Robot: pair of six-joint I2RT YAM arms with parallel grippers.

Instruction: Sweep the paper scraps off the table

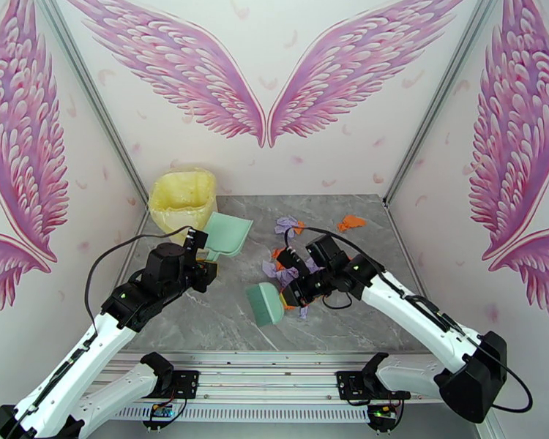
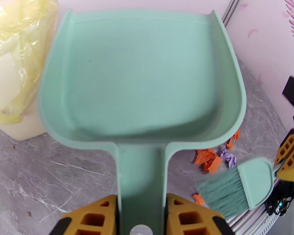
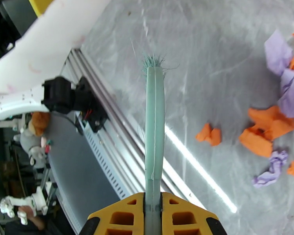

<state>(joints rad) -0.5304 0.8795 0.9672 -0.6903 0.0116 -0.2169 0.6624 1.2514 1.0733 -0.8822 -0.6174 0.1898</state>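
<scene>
Mid-frame, the crumpled orange and lavender paper scraps [image 3: 266, 132] look featherlight, better brushed than pinched; the right gripper [image 3: 154, 216] clamps a mint bristle brush [image 3: 155, 114], the left gripper [image 2: 141, 216] a mint plastic dustpan [image 2: 143, 75].

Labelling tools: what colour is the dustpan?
Mint green; the dustpan shows best in the left wrist view.

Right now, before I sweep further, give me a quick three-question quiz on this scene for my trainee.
1. True or false: the dustpan already holds paper scraps.
2. What do the right fingers grip? A) the dustpan B) the brush C) a paper scrap
3. Fill in: the scraps are orange and ____.
Key: 1 false; 2 B; 3 purple.
</scene>
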